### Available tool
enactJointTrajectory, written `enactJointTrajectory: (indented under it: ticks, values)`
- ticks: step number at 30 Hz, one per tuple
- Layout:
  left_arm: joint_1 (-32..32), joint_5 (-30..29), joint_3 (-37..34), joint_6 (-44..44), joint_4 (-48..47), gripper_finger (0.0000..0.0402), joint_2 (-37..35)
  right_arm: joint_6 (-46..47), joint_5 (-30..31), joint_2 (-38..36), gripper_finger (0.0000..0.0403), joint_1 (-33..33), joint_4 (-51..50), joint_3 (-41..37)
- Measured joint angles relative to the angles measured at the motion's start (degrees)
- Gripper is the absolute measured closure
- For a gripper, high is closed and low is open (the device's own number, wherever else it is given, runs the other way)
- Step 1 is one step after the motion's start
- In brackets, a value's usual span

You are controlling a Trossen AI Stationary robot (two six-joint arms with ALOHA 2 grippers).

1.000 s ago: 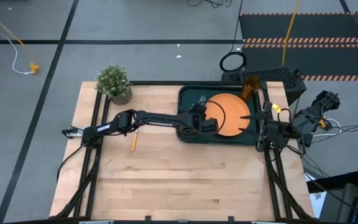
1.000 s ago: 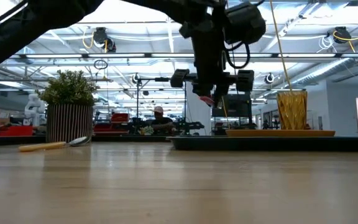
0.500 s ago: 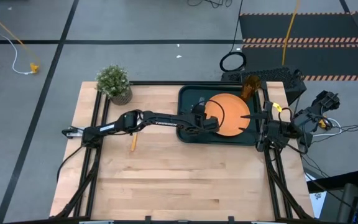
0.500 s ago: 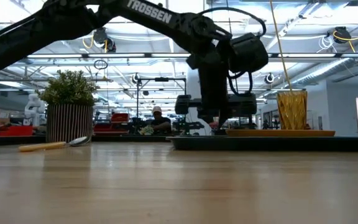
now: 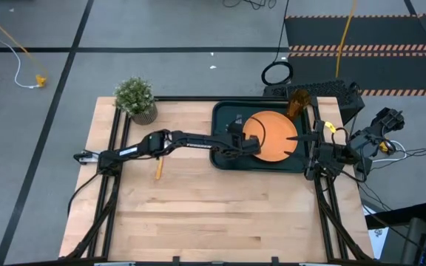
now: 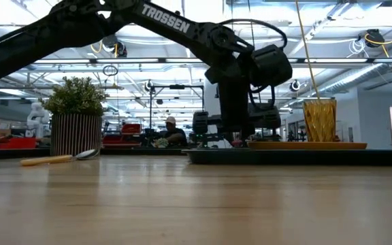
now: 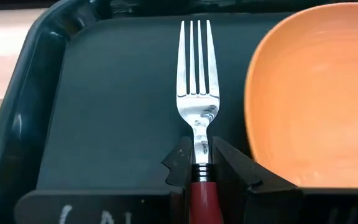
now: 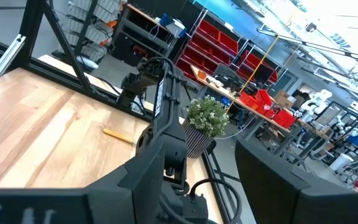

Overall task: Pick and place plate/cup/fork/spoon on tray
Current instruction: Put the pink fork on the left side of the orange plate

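The dark green tray [image 5: 222, 159] lies at the table's far right and shows in the low view [image 6: 298, 156]. On it rest the orange plate [image 5: 272, 137], also in the left wrist view [image 7: 316, 93], and the amber cup [image 5: 297, 102], upright at the far right corner [image 6: 319, 121]. My left gripper [image 5: 241, 140] is low over the tray's left part, shut on the red-handled fork [image 7: 196, 106], just left of the plate. The orange-handled spoon [image 5: 158, 168] lies flat on the table to the left of the tray. My right arm [image 5: 331, 151] waits at the table's right edge. My left gripper pinches the fork between its two fingers [image 7: 180, 168] where the red handle meets the metal neck [image 7: 200, 177]. The fingers lie along the fork. The tines [image 7: 195, 56] point away from the gripper, and the fork is held just above the tray's floor beside the plate.
A potted green plant [image 5: 136, 98] stands at the table's far left corner, also in the low view [image 6: 77, 116]. The tray's raised rim [image 7: 23, 124] runs left of the fork. Bare wood [image 5: 220, 214] fills the table's near half.
My left gripper has gone down over the tray's left part, and a little toward the plate, carrying the fork. The fork, held above the tray a second ago, is now lower, held just above the tray's floor.
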Motion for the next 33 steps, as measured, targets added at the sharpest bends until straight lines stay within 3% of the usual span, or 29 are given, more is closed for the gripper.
enactJointTrajectory:
  ticks: [22,33]
  values:
    - [1.7,2.8,0.0,-7.1,1.0,0.0351,0.7,-0.4,0.0,0.0,0.0211,0.0,-0.2,0.0]
    - [2.1,5.0,-0.2,-10.0,1.5,0.0316,2.3,-0.4,0.0,0.0,0.0211,0.0,-0.3,0.0]
